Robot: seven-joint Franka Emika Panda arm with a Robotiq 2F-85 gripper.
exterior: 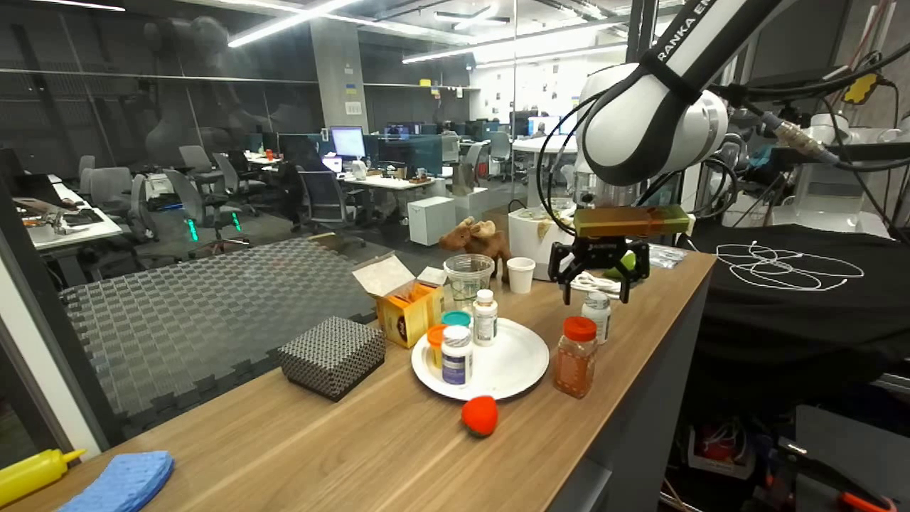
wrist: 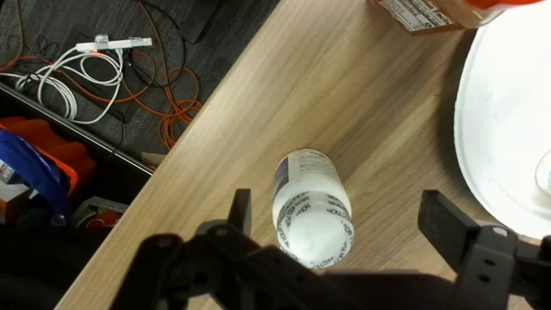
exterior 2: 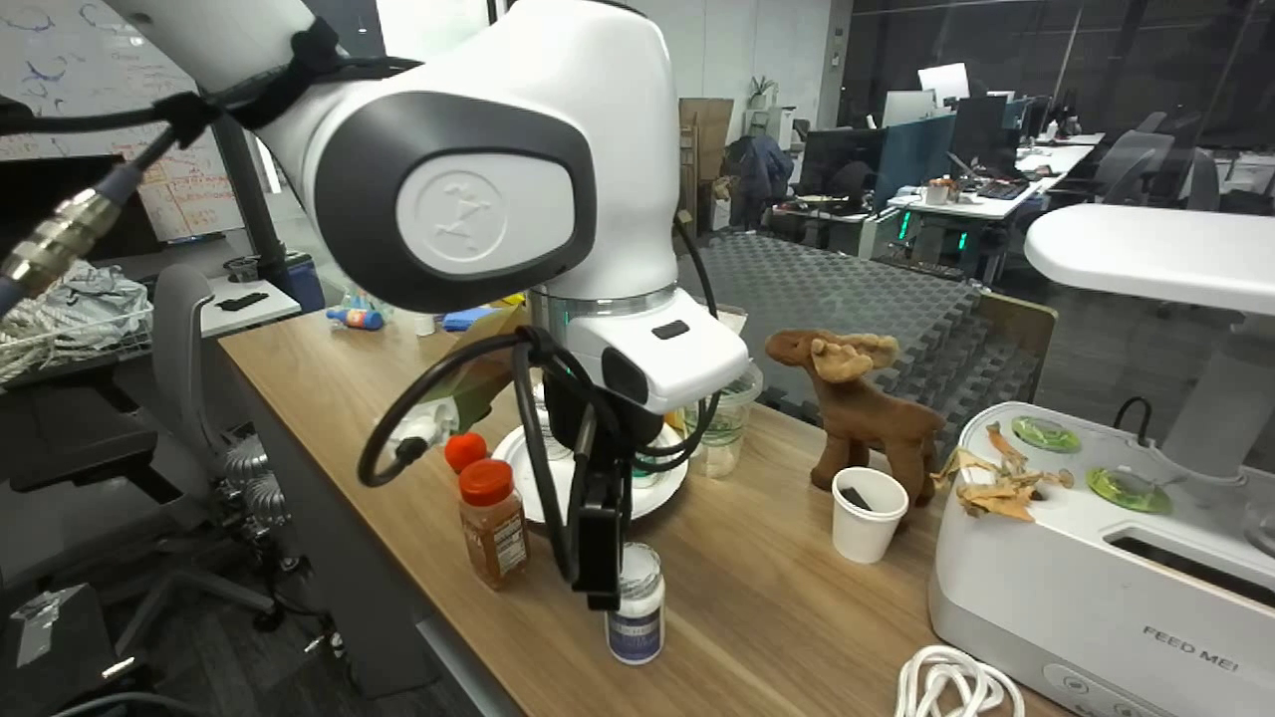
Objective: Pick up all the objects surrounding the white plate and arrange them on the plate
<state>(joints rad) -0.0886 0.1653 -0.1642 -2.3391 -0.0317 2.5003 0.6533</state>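
Note:
The white plate [exterior: 522,355] holds a purple-labelled white bottle [exterior: 456,366], a slimmer white bottle [exterior: 485,323], an orange-lidded container [exterior: 434,341] and a teal-lidded container [exterior: 456,318]. Another white bottle [wrist: 312,211] with a purple label stands upright on the table beside the plate; it also shows in an exterior view [exterior 2: 636,627]. My gripper [wrist: 335,198] is open over this bottle, which appears between the fingers, nearer the left one, apart from both. A red-lidded jar [exterior: 576,363] of orange-brown contents and a red strawberry-like object [exterior: 480,416] stand off the plate.
Behind the plate are a yellow box [exterior: 409,313], a clear tub [exterior: 468,276], a paper cup [exterior: 521,275] and a toy moose [exterior 2: 877,418]. A patterned box [exterior: 333,355] is beside it. A white machine [exterior 2: 1076,607] and white cable [exterior 2: 956,687] lie near the bottle. The table edge is close.

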